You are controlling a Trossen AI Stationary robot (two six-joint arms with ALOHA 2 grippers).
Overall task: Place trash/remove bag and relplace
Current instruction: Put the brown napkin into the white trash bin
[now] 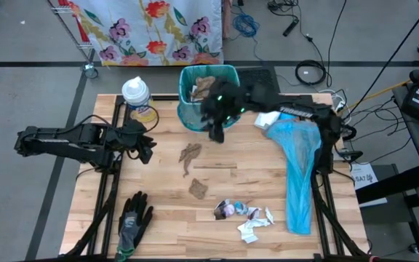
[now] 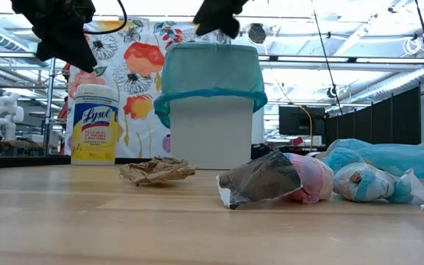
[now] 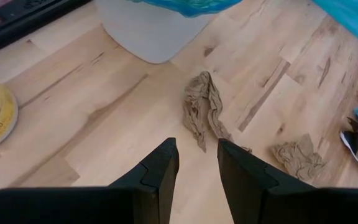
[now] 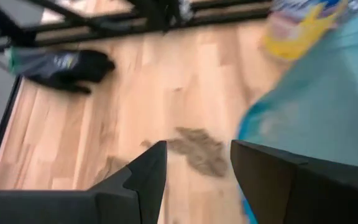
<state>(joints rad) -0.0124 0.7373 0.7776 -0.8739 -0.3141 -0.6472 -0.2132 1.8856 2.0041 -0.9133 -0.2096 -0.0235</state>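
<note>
With the right gripper (image 1: 217, 132) held empty, fingers spread, beside the bin (image 1: 208, 94) near the table's far edge, the bin could be knocked over.

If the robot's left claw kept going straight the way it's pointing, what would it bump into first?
Probably the long crumpled brown paper towel. The left gripper, fingers apart and empty, points right at it in its wrist view. Depth is hard to judge, so it might touch the wooden table just before it.
</note>
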